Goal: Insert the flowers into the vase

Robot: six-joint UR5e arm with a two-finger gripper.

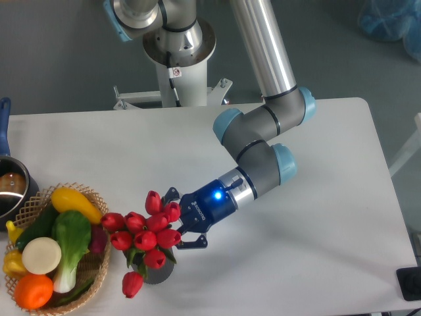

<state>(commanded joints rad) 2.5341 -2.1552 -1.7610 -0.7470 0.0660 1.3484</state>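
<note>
The flowers, a bunch of red tulips with green stems, stand at the front left of the white table. Their stems go down into the vase, a short dark grey cylinder mostly hidden under the blooms. One tulip hangs low over the vase's left side. My gripper reaches in from the right, level with the blooms. Its jaws are partly open on either side of the bunch's right edge, and one fingertip shows above the blooms. I cannot see the fingers pressing on any stem.
A woven wicker basket of colourful toy vegetables sits just left of the flowers. A metal pot with a blue handle is at the left edge. The arm's base stands at the back. A black object lies at the front right corner.
</note>
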